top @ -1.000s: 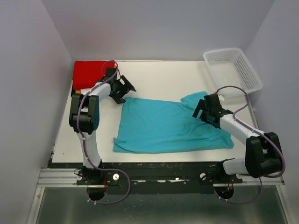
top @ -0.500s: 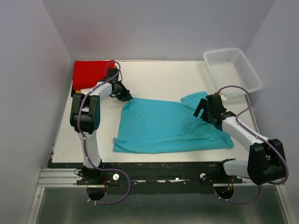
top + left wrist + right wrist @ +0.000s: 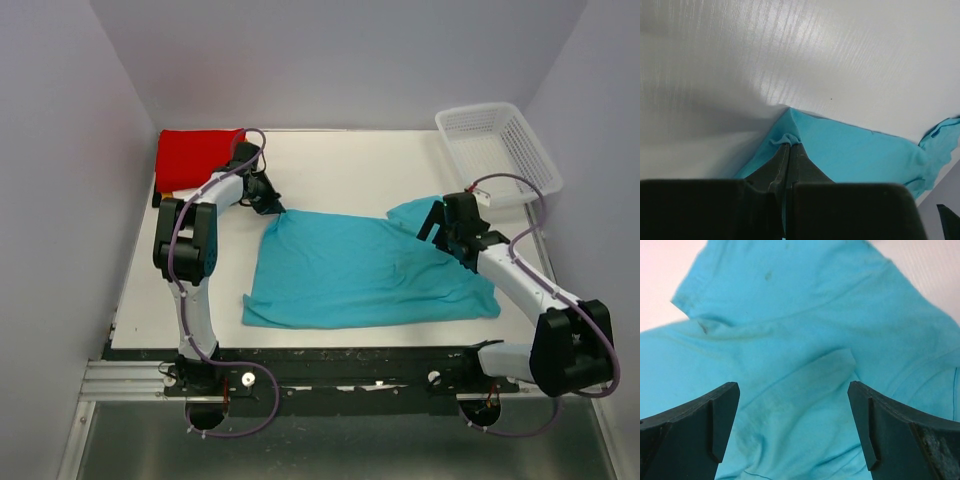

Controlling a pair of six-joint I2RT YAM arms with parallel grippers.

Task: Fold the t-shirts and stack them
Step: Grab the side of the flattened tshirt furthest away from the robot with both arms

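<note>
A turquoise-blue t-shirt (image 3: 360, 268) lies spread flat across the middle of the table. My left gripper (image 3: 278, 210) is shut on its far left corner, and in the left wrist view that corner (image 3: 786, 137) is bunched between the closed fingertips. My right gripper (image 3: 440, 228) hangs open over the shirt's right sleeve area, with wrinkled turquoise cloth (image 3: 800, 375) between its spread fingers (image 3: 722, 420) and nothing pinched. A folded red t-shirt (image 3: 195, 158) sits at the far left corner of the table, with a strip of yellow-orange showing under it.
A white plastic mesh basket (image 3: 497, 150) stands at the far right corner. Bare white tabletop (image 3: 350, 170) stretches behind the shirt. Grey walls close in the left, right and back sides.
My left gripper closed on the shirt's far left corner. My right gripper rose slightly over the shirt, still open.
</note>
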